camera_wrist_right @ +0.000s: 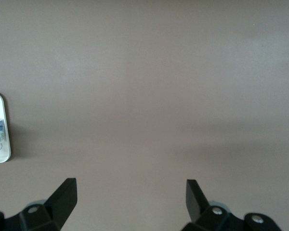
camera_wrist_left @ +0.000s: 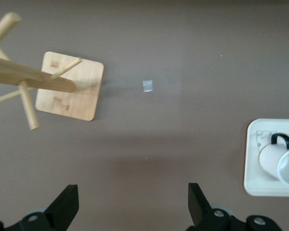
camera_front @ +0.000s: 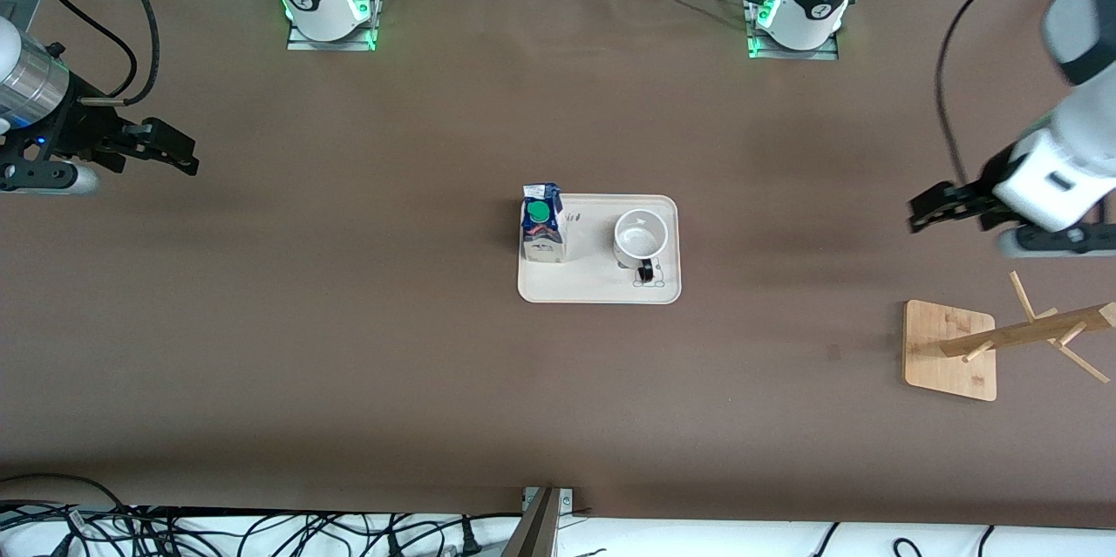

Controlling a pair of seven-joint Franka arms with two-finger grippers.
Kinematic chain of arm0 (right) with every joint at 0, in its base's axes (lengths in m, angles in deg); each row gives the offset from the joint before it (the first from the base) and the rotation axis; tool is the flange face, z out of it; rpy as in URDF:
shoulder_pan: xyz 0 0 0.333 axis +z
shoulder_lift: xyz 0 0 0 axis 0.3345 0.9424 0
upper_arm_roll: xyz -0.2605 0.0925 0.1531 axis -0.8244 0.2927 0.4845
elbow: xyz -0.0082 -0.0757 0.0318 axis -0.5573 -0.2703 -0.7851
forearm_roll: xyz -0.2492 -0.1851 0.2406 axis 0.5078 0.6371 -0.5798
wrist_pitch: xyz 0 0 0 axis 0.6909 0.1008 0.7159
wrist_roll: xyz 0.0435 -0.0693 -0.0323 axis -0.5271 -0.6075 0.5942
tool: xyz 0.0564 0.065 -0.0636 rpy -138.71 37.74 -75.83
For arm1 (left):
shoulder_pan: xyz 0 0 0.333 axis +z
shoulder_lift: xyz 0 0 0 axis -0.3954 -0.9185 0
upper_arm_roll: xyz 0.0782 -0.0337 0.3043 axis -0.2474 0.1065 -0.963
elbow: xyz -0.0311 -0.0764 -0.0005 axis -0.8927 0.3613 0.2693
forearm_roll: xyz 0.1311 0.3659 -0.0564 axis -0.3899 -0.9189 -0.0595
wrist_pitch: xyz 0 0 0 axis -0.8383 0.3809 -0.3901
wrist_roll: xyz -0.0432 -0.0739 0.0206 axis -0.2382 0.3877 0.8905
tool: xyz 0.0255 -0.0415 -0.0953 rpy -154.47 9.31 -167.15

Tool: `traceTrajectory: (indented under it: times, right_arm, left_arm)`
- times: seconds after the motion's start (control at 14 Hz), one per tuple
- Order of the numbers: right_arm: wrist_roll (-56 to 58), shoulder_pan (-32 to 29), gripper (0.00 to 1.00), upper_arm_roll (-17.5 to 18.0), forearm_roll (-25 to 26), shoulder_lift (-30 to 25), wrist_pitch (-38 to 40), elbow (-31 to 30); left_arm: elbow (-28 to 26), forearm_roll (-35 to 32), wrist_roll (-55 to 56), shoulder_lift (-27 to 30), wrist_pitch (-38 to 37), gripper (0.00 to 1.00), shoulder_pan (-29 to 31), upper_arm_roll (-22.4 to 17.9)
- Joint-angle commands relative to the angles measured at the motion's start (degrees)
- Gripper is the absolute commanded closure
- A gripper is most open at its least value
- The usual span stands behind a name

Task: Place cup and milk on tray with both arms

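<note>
1. Tray (camera_front: 600,288): flat cream rect. w/ rounded corners and a low rim, lying mid-table on the matte brown table (camera_front: 349,322).
2. Milk (camera_front: 542,224): small gable-top carton, blue/white print, round green cap. Stands upright on the tray at the edge toward the right arm's end.
3. Cup (camera_front: 641,237): glossy white ceramic, round mouth up, black handle pointing toward the front cam. On the tray, toward the left arm's end, apart from the milk.
4. Left gripper (camera_front: 937,208): black, 2 fingers spread wide, holding nothing. Over bare table near the left arm's end, well apart from the tray.
5. Right gripper (camera_front: 166,147): black, fingers spread wide, nothing held. Over bare table at the right arm's end.
6. Rack (camera_front: 955,348): light wood, square base, slanted post w/ thin pegs. Nearer the front cam than the left gripper.
7. Small pale square scrap (camera_wrist_left: 148,85) on the table between rack and tray.
</note>
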Motion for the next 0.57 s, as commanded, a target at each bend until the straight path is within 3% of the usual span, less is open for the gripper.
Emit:
traceTrajectory:
  times: [0.0,0.5]
  right_arm:
    - [0.6,-0.5,0.00,0.5,0.2,0.2,0.8,1.1]
    - [0.7,-0.5,0.00,0.5,0.2,0.2,0.8,1.1]
  left_arm:
    - [-1.0,-0.4,-2.2,4.9,-3.7,0.00,-0.2,-0.3]
    - [-1.2,-1.5,-5.2,3.8,-3.3,0.00,-1.6,-0.9]
